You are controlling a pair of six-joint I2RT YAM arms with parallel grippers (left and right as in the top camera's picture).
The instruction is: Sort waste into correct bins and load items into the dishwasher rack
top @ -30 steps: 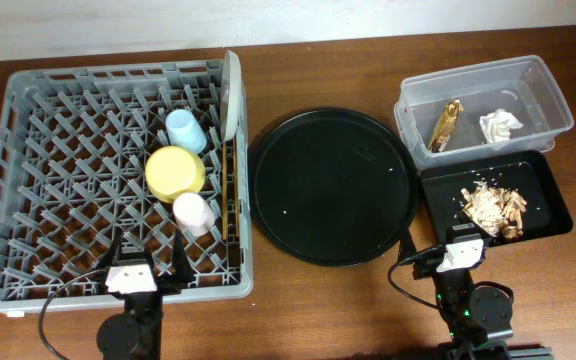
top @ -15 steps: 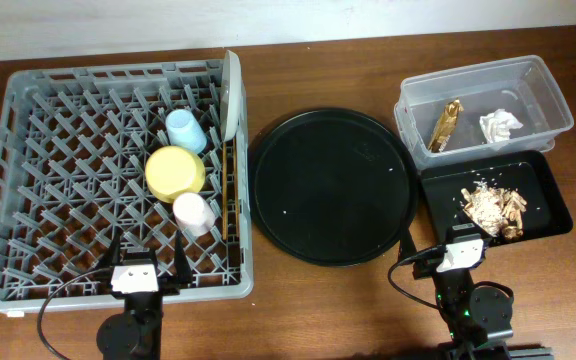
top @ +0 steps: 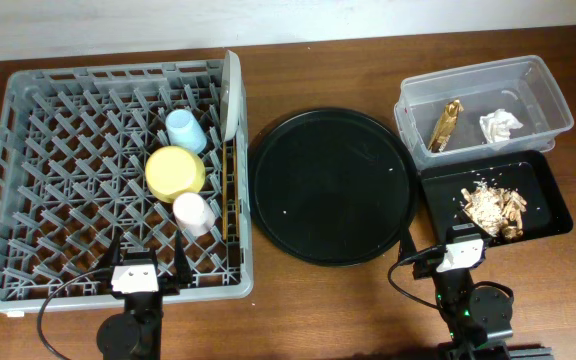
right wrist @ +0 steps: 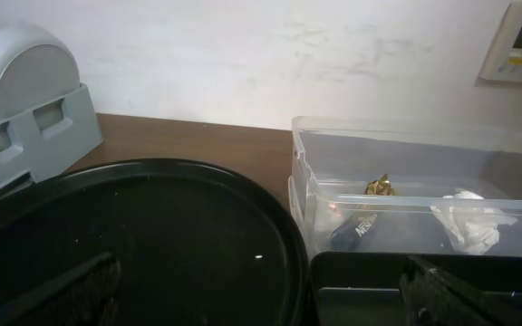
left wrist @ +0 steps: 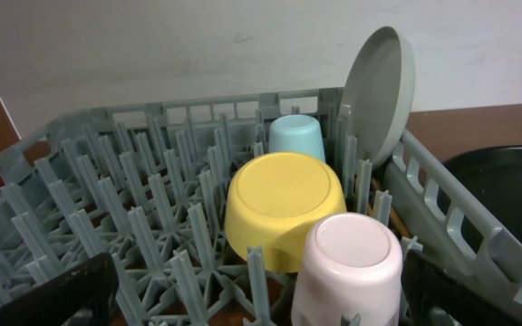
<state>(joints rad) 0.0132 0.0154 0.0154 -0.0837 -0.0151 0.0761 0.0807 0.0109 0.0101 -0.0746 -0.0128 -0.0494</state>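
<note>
The grey dishwasher rack (top: 38, 150) holds an upturned light-blue cup (top: 185, 130), yellow bowl (top: 175, 172) and pink cup (top: 193, 212). A grey plate (top: 232, 95) stands on edge at its right wall, with wooden chopsticks (top: 229, 190) below it. The clear tub (top: 553, 95) contains the gold wrapper (top: 446, 124) and white tissue (top: 499, 126). Food scraps (top: 492, 208) lie in the black rectangular tray (top: 546, 190). My left gripper (top: 148, 262) is open at the rack's near edge, close to the pink cup (left wrist: 347, 267). My right gripper (top: 434, 250) is open at the near table edge, holding nothing.
A large round black tray (top: 331, 185) lies between the rack and the bins. The bins sit side by side at the right, the tub behind the rectangular tray. In the right wrist view the round tray (right wrist: 152, 235) and the tub (right wrist: 406, 195) lie just ahead.
</note>
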